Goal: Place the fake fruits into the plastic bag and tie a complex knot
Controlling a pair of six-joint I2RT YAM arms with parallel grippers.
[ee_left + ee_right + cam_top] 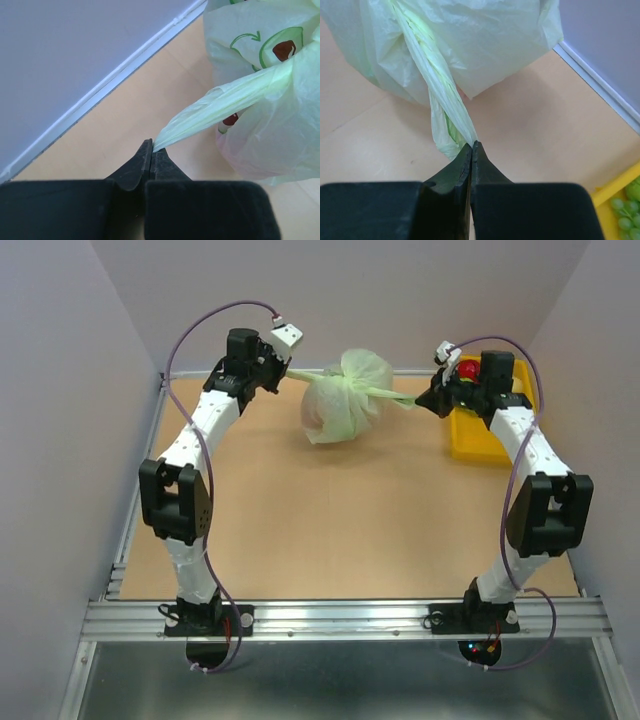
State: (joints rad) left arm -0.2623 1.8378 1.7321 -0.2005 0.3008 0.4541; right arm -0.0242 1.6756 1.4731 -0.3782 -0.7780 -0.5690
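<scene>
plastic bag (345, 398) sits between left jaws and right jaws, both clenching its handles (220, 102).

We see a tan tabletop (350, 530) boxed by pale lavender walls (60, 440) left, far and right, an aluminium rail (340, 617) nearest.

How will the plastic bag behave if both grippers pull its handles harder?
Likely floppy: the plastic bag is thin crinkled film, its handles drawn into tight strands by the left gripper and right gripper. The smooth film may slip through the tips under more pull. The rounded bulging body would probably sag or roll once released.
</scene>
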